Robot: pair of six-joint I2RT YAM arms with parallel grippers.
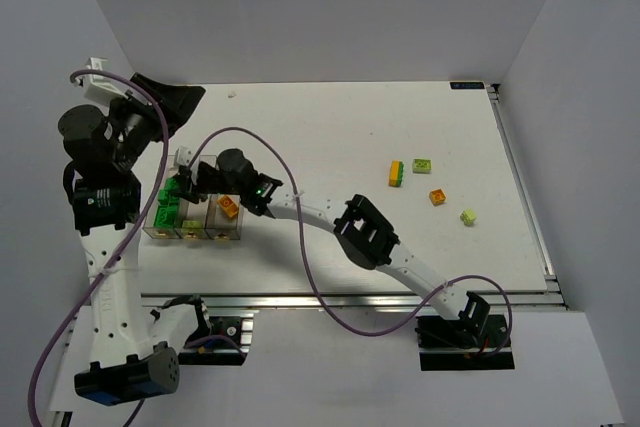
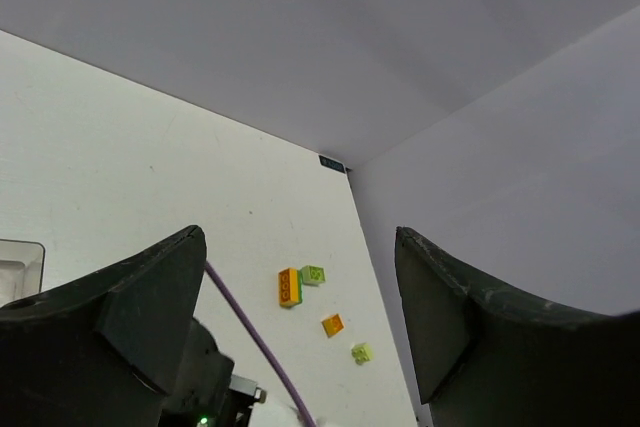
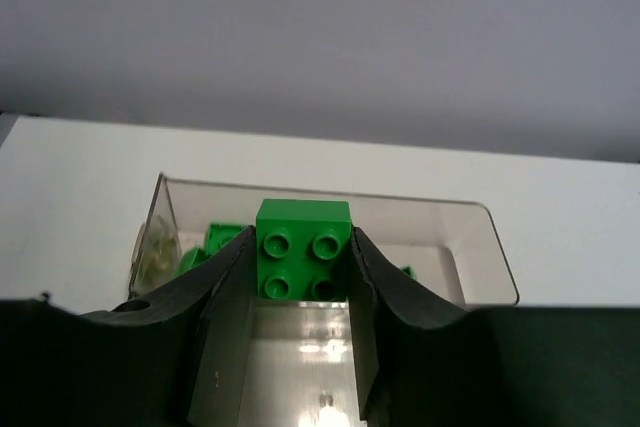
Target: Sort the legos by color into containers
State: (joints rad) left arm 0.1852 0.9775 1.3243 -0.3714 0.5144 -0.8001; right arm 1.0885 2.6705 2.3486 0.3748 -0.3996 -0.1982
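Observation:
My right gripper (image 3: 303, 247) is shut on a dark green lego (image 3: 303, 232), studs facing the camera, held above a clear bin (image 3: 487, 219) that has other dark green bricks (image 3: 213, 239) in it. In the top view this gripper (image 1: 188, 183) is over the left end of the three joined containers (image 1: 196, 235). The left bin holds green bricks (image 1: 165, 211), the middle a yellow-green one (image 1: 190, 226), the right an orange one (image 1: 228, 207). My left gripper (image 1: 172, 99) is open and empty, raised at the far left; it also shows in the left wrist view (image 2: 300, 242).
Loose legos lie on the right of the table: an orange-on-green stack (image 1: 396, 173) (image 2: 289, 287), a yellow-green brick (image 1: 422, 164) (image 2: 312, 274), an orange brick (image 1: 437, 197) (image 2: 333, 324) and a pale yellow-green brick (image 1: 467, 217) (image 2: 361, 352). A purple cable (image 1: 300, 227) loops over the right arm.

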